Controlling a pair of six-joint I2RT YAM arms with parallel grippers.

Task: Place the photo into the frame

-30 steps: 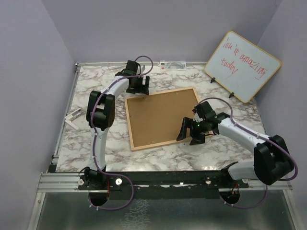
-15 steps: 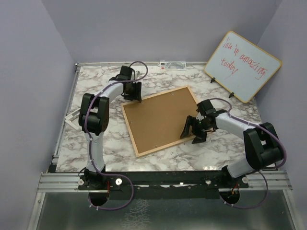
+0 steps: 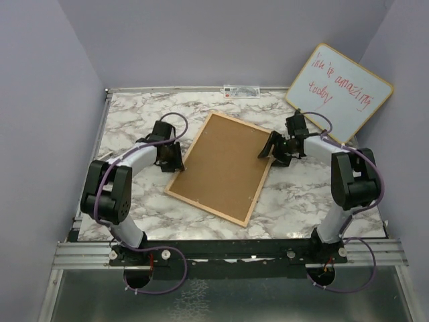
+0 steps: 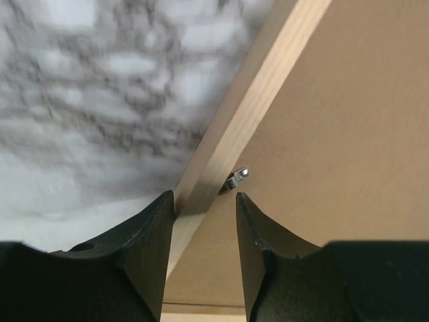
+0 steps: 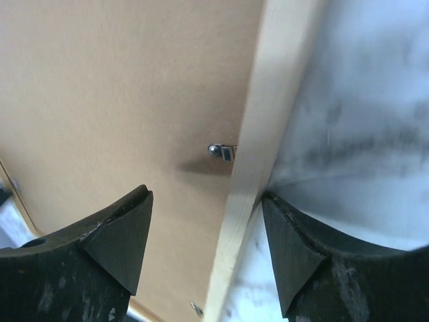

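Observation:
The frame [image 3: 221,164] lies face down on the marble table, turned diagonally, with its brown backing board up inside a thin light wood rim. My left gripper [image 3: 175,159] is at its left edge. In the left wrist view this gripper [image 4: 204,201] is open astride the wood rim [image 4: 248,107], its left finger against the rim's outer side. My right gripper [image 3: 273,149] is at the frame's upper right edge. In the right wrist view it [image 5: 206,201] is wide open astride the rim [image 5: 268,100]. The photo is not in view.
A wood-edged whiteboard [image 3: 338,90] with red writing leans at the back right. A small label strip [image 3: 241,90] lies at the back edge. Small metal tabs [image 4: 236,178] [image 5: 221,151] hold the backing board. Purple walls close in both sides.
The frame has turned counterclockwise from nearly level to steeply diagonal. The left gripper has swung down along its left edge, and the right gripper has moved up to its upper right edge.

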